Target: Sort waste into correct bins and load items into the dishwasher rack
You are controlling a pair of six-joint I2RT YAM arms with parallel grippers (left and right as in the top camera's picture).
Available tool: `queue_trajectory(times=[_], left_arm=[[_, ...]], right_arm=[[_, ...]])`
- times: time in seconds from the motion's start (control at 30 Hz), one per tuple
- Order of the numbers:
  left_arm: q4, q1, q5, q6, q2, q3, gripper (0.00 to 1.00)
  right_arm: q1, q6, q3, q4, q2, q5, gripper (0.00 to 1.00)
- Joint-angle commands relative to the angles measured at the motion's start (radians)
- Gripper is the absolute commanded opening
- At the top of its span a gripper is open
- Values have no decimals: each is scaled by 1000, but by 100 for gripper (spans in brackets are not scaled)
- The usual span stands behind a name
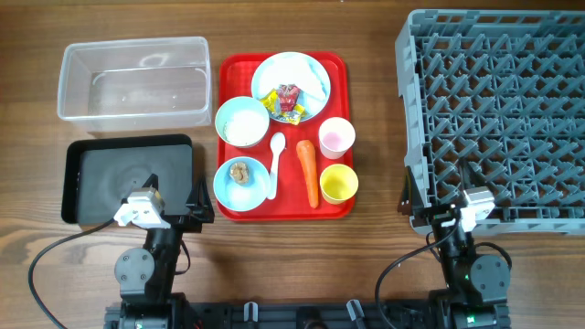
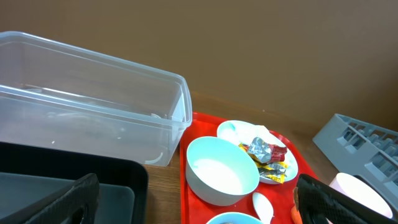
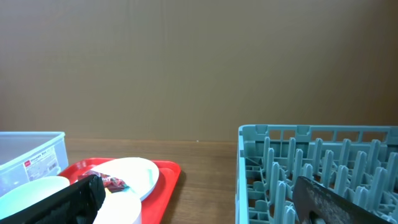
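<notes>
On the red tray (image 1: 291,187) sit a white plate (image 1: 283,71) with crumpled wrappers (image 1: 286,102), a bowl of white rice (image 1: 242,122), a bowl (image 1: 227,183) with a brown lump (image 1: 240,172), a white spoon (image 1: 276,157), a carrot (image 1: 309,171), a pink cup (image 1: 335,137) and a yellow cup (image 1: 338,183). The clear tub (image 1: 132,80) and black tray (image 1: 110,174) lie left. The grey rack (image 1: 411,91) stands right. My left gripper (image 1: 178,196) (image 2: 196,186) is open and empty at the black tray's near right corner. My right gripper (image 1: 437,196) (image 3: 199,186) is open and empty at the rack's near left corner.
The red tray lies between the bins and the rack on a wooden table. A strip of bare wood separates the tray's right edge from the rack. Arm bases and cables sit at the table's front edge.
</notes>
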Motion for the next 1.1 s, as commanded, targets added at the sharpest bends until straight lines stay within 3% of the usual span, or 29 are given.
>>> queue_trajectory(times=[0.0, 0.23, 0.7, 1.07], left_arm=[[3, 5, 19, 16, -7, -8, 100], [3, 5, 19, 16, -7, -6, 100], [-33, 5, 18, 18, 37, 81, 100], [-112, 5, 19, 25, 456, 391, 100]], right_arm=[[4, -17, 28, -2, 0, -23, 100], [4, -91, 72, -2, 50, -23, 100], [4, -92, 201, 18, 287, -43, 100], [4, -91, 317, -19, 386, -91, 100]])
